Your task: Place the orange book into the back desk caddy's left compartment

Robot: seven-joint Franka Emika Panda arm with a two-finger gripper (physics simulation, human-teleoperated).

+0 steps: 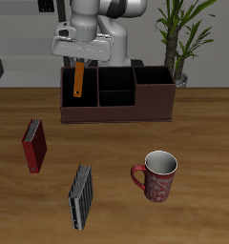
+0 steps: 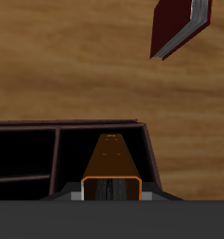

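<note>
Orange stands out against the dark wood: the orange book hangs upright from the pincer, its upper end pinched between the fingers and its lower part reaching down inside the left compartment of the back desk caddy. From the exterior view the book tilts slightly, and whether its bottom edge already touches the compartment floor is hard to tell. The wrist view looks straight down along the book, its orange cover framing the dark grey page edges, with the pincer closed on it and the compartment's dark brown walls close on either side; the neighbouring sections of the caddy show beside it. The caddy stands near the back of the wooden table, just in front of the robot's base, and a potted plant rises behind one end of it. Nearer the table's front edge, well apart from the caddy, lie a dark red book and, farther forward still, a grey-and-black striped book. A red patterned mug stands upright beside the striped book, apart from it. The dark red book also shows in the wrist view, lying on the table beyond the caddy's front wall.
</note>
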